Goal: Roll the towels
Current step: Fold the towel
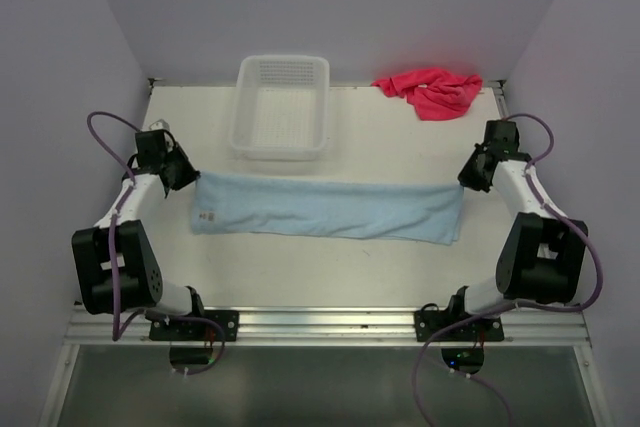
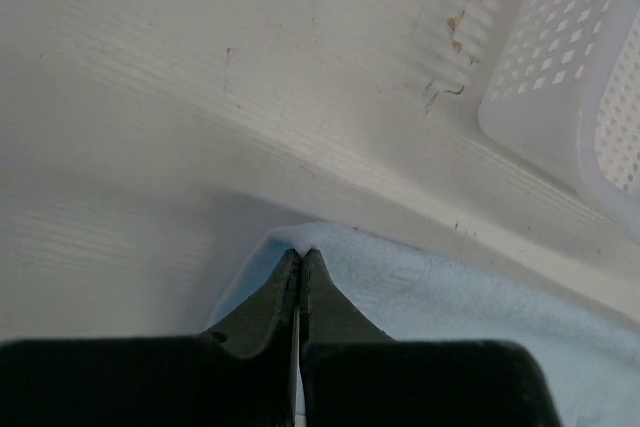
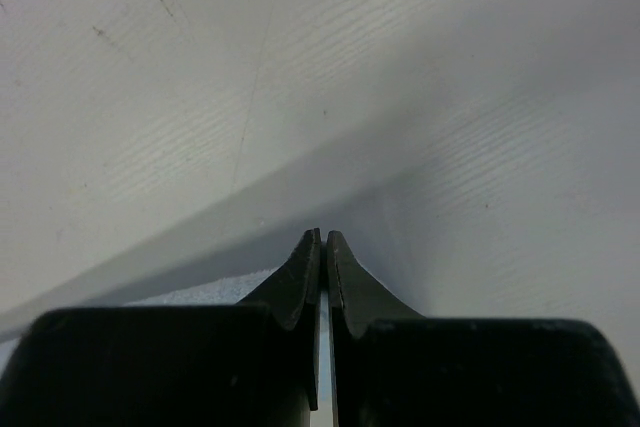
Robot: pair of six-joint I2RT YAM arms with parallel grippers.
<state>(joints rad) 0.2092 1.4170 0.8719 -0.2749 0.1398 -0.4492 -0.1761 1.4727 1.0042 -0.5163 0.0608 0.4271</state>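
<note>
On the white worktop inside lilac walls, the top view shows one blue towel flat across the middle, one crumpled pink towel far right, and one basket. Left wrist: left jaws pinch the blue towel's corner. Right wrist: right jaws pinch its opposite end.

Right tool tight on blue towel

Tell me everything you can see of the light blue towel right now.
The light blue towel is a soft, terry-looking cloth lying flat as a long strip across the table, unrolled, a small white label near its left end. It lies just in front of the white basket, not touching. The left gripper is shut on its far left corner; the right gripper looks shut on its far right corner.
</note>
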